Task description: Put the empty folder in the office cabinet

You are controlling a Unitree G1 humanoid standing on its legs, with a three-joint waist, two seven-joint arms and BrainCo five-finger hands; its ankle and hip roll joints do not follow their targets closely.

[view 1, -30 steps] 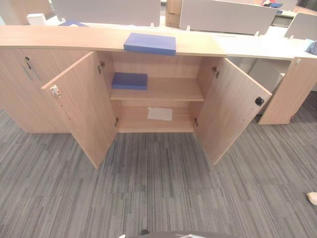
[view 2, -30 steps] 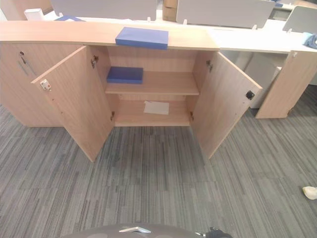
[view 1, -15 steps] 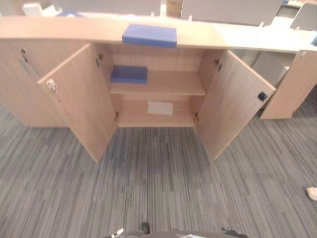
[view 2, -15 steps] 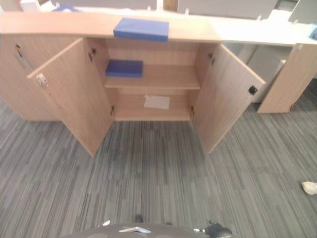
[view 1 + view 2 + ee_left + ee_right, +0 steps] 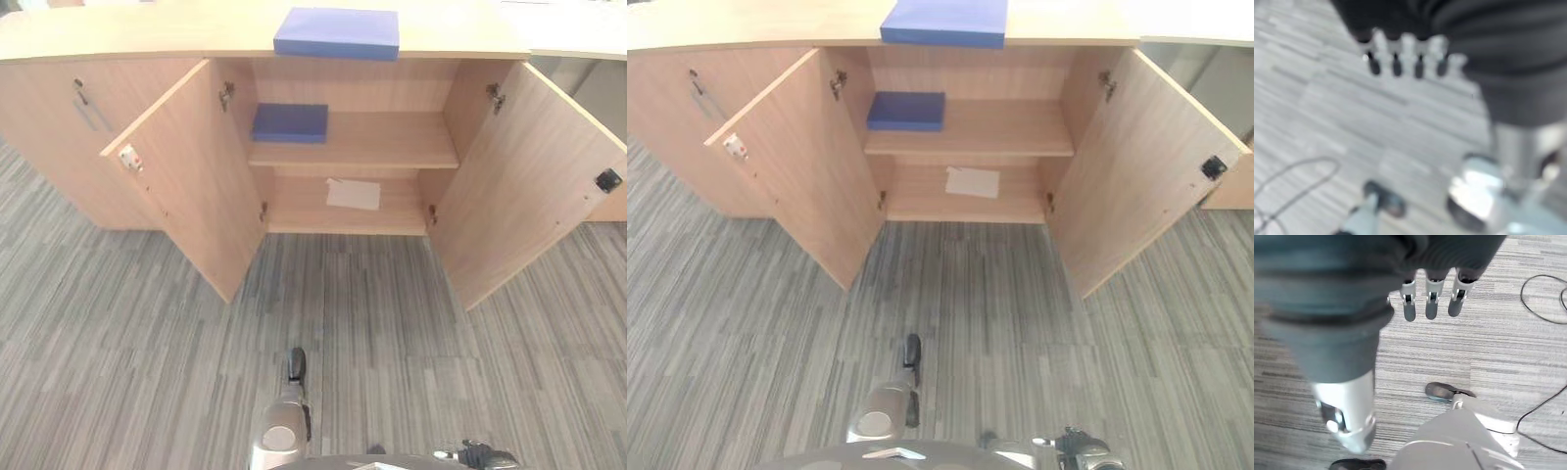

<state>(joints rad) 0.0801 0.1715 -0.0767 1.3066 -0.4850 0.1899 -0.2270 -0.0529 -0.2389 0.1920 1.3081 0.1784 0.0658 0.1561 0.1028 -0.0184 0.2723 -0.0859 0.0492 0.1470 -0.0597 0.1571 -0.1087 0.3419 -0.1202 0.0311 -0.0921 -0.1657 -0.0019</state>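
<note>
You see the flat blue folder (image 5: pixel 337 32) lying on the wooden worktop (image 5: pixel 147 34) above the open light-wood cabinet (image 5: pixel 353 147). Left hand (image 5: pixel 1405 54) and right hand (image 5: pixel 1432 301) hang relaxed, fingers straight, holding nothing.

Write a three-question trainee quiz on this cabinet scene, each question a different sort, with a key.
1. True or false: both cabinet doors are open.
2. Multiple choice: where does the folder on top lie? A) on the floor B) on the cabinet's top, above the opening C) on the lower shelf
3. Fill in: on the upper shelf, at its left end, lies a second blue ____.

Key
1. True: the left door and the right door both swing outward.
2. B
3. folder; a sheet of paper lies on the lower shelf.
</note>
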